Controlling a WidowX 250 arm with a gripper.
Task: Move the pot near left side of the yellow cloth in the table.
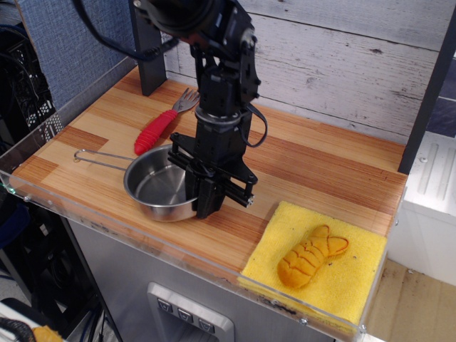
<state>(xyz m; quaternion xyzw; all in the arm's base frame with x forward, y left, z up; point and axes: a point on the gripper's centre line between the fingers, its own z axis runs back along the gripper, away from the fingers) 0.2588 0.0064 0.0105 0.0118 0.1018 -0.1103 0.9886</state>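
The gripper (208,203) is clamping the right rim of the steel pot (158,191), which is sitting low in the centre-left of the frame on the table (313,167), left of the yellow cloth (317,258) and apart from it. Gripping the rim is likely keeping the pot level. The fingertips are hard to make out.

We see a fork with a red ribbed handle (158,129) lying toward the back left, tines pointing to the white plank wall (342,57). We also see an orange ribbed toy (311,256) at the front right.
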